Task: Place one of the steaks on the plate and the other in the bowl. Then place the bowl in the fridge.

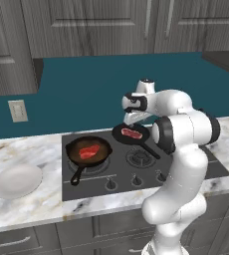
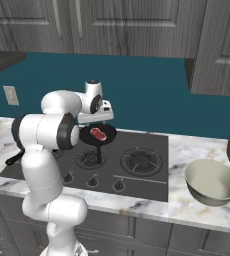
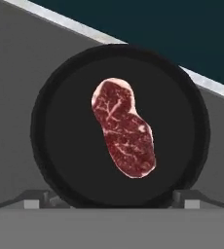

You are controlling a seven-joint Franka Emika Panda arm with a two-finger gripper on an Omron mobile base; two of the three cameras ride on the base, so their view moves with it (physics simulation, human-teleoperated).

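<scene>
Item one, my gripper point(image 3: 112, 202): it hung above the rear pan, jaws spread as wide as they went, with nothing between them. In the hand view its two tips stood low at either side of the pan's near edge, clear of the meat.

Item two, first steak point(image 3: 123, 129): a red, marbled slab lying flat near the middle of the black pan point(image 3: 60, 146), directly under my hand. The same steak point(image 1: 131, 133) showed from the left base camera on the rear burner of the stovetop point(image 1: 136, 169).

Item three, second steak point(image 1: 88, 151): it lay in the brown skillet point(image 1: 102, 145) on the front left burner, handle pointing toward the counter edge, well apart from my gripper.

Item four, plate point(image 1: 17, 181): white and round, on the marble counter point(image 1: 32, 209) to the left of the stovetop, with nothing on it.

Item five, bowl point(image 2: 213, 182): beige and deep, upright on the counter to the right of the stovetop, nothing inside that I could see.

Item six, backdrop: teal wall point(image 1: 86, 94) with an outlet point(image 1: 18, 110), grey cabinets point(image 2: 127, 25) above.
</scene>
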